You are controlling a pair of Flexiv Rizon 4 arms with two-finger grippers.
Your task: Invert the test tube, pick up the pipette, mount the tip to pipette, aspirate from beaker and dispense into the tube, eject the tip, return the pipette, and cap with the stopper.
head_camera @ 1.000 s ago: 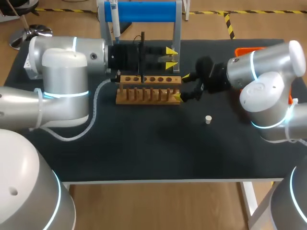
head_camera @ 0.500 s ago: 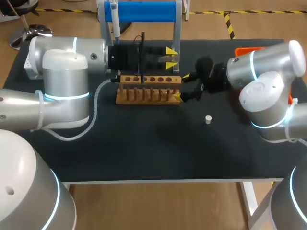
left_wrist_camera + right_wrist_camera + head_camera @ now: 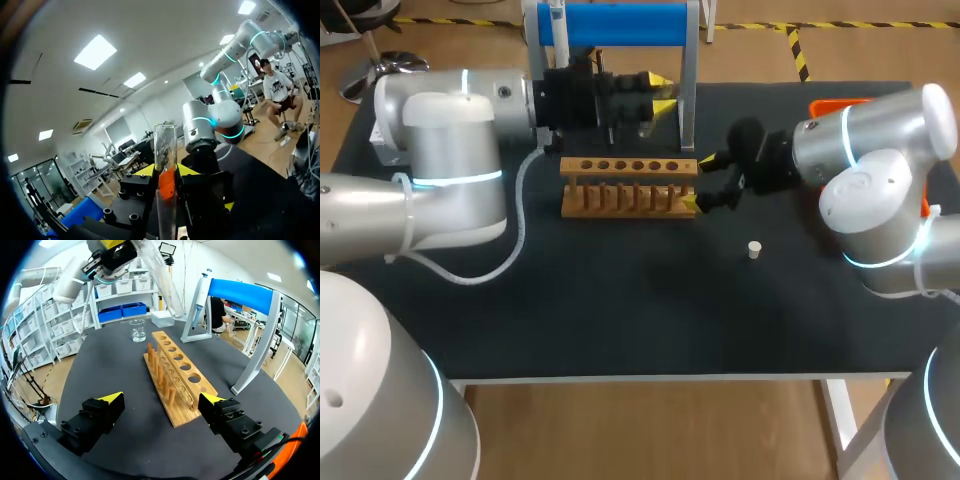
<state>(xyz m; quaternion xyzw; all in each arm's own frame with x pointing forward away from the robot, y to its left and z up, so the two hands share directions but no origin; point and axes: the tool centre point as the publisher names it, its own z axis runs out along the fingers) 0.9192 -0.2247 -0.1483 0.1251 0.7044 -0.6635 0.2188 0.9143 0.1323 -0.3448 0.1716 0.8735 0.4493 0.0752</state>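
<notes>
My left gripper (image 3: 660, 92) hangs above and behind the wooden rack (image 3: 630, 185), shut on a clear test tube (image 3: 165, 150) that sticks out past its yellow tips. From the right wrist view the tube (image 3: 161, 275) slants high over the rack (image 3: 175, 375). At the rack's right end my right gripper (image 3: 698, 180) is open, one finger on each side and apart from the wood. The pipette (image 3: 558, 40) hangs on the blue stand (image 3: 620, 22). A small white stopper (image 3: 754, 249) lies on the mat in front of the right gripper. The glass beaker (image 3: 137, 330) stands beyond the rack's far end.
An orange container (image 3: 840, 103) sits at the back right edge, partly hidden by my right arm. The stand's grey upright (image 3: 688, 70) rises just behind the rack, close to the left gripper. Black mat lies bare in front of the rack.
My left gripper has moved back from the rack with the tube and turned, its yellow tips now further back and further left. The right arm has not moved.
</notes>
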